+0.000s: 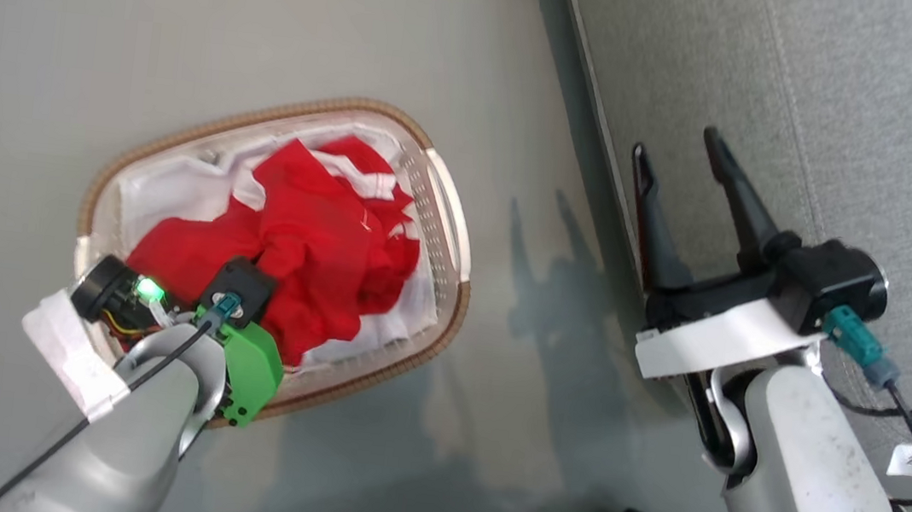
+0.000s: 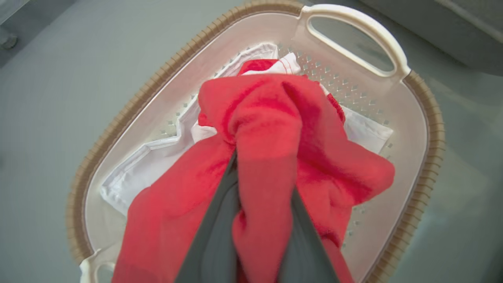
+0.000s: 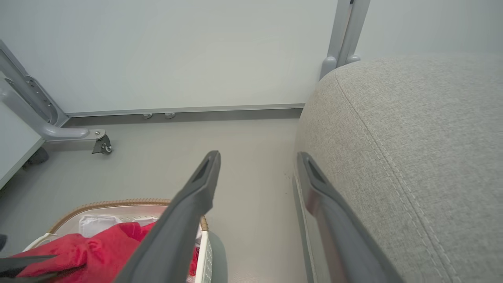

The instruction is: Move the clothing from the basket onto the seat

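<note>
Count: one oval white perforated plastic basket with a brown woven rim (image 1: 204, 129). One heap of bright red soft fabric clothing with white striped trim (image 1: 319, 249). How many garments make up the heap cannot be told. One plain white liner sheet (image 1: 172, 189) under the red. One large grey woven-fabric upholstered seat (image 1: 866, 122). Two grippers.

Basket stands on the grey floor (image 1: 103, 35), left of the seat and apart from it, a strip of floor between. Two white handles show, one at each end. Clothing lies inside the basket, piled over the liner sheet, which shows at the far and right edges. None of the red is on the seat.

Left arm: pale forearm comes in from the near left, wrist over the near end of the basket, fingers pointing down into the heap. Left gripper (image 2: 264, 173) is pinched on a bunched fold of the clothing. The red fabric stands up between the two dark fingers (image 2: 212, 236) and drapes over them. The fold rises a little above the rest of the heap.

Right arm: forearm at the near right, wrist bent, fingers pointing far. Right gripper (image 1: 676, 144) hangs above the floor just beside the seat's left edge. Its fingers are spread wide with nothing between them.
</note>
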